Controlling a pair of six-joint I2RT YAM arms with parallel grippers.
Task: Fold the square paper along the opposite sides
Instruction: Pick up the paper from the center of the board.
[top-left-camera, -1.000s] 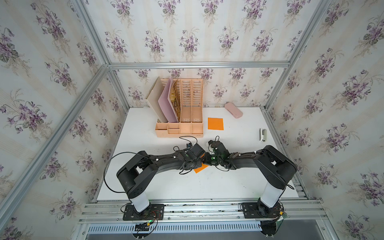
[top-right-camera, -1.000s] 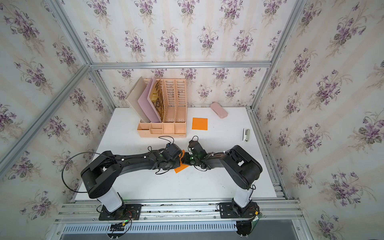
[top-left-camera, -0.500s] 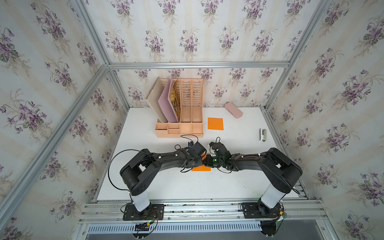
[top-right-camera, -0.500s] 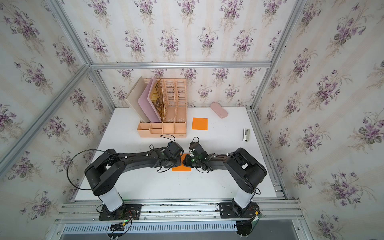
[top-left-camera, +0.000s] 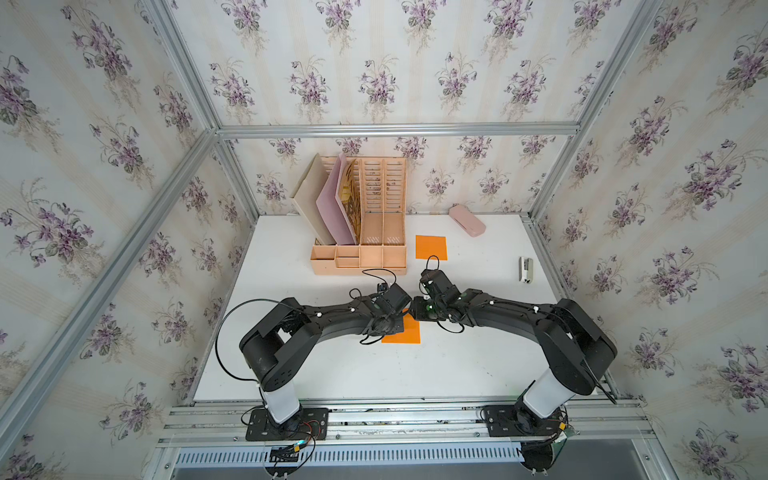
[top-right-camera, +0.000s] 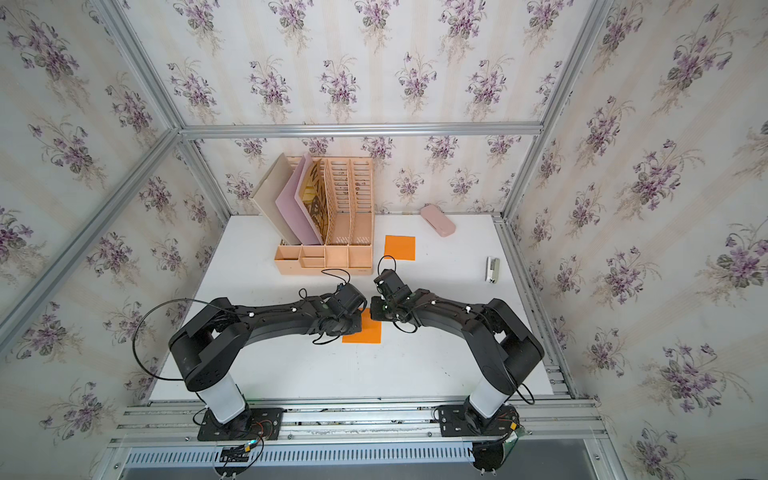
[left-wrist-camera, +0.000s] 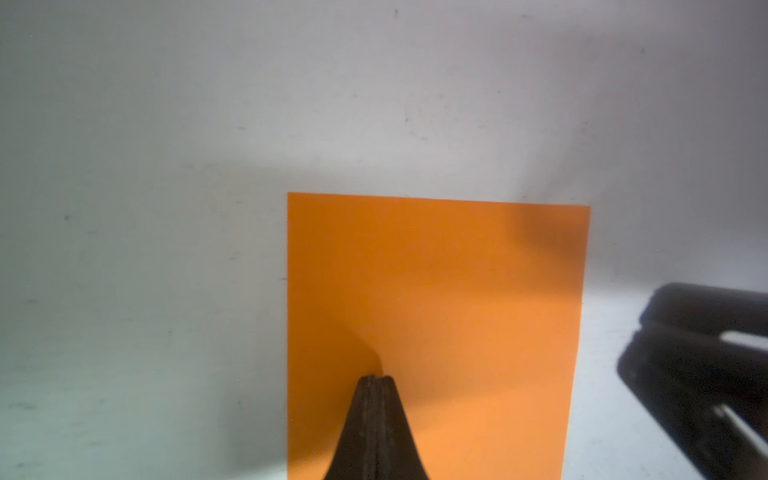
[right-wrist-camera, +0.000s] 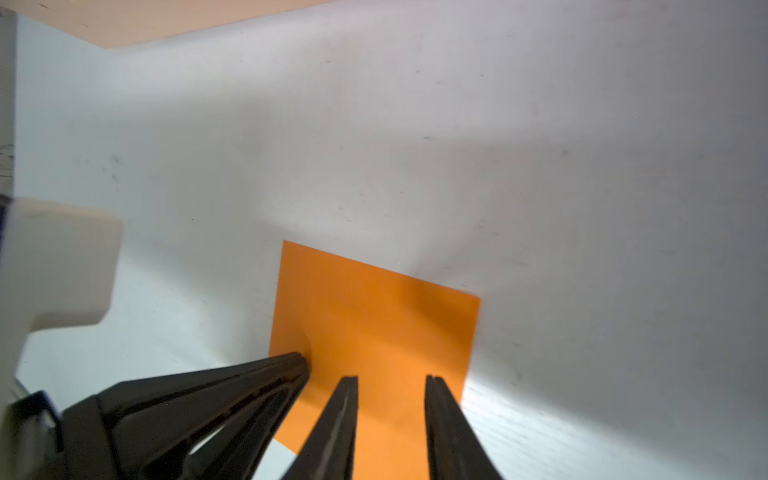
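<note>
Two orange sheets are seen on the white table (top-left-camera: 332, 365). The orange paper (top-left-camera: 405, 334) lies flat near the centre, and a spare orange sheet (top-left-camera: 431, 247) is at 12 o'clock from it. A peach file organizer (top-left-camera: 374, 232) is placed at 11 o'clock, a pink case (top-left-camera: 466, 221) at 1 o'clock and a stapler (top-left-camera: 525, 270) at 2 o'clock, all well apart from the paper.

In both top views the paper's far part and all fingertips are covered by the wrists. In the left wrist view the left hand (left-wrist-camera: 376, 380) is shown pressed together, tips set on the paper. In the right wrist view the right hand (right-wrist-camera: 390, 377) is held apart over the paper, nothing between its fingers.
</note>
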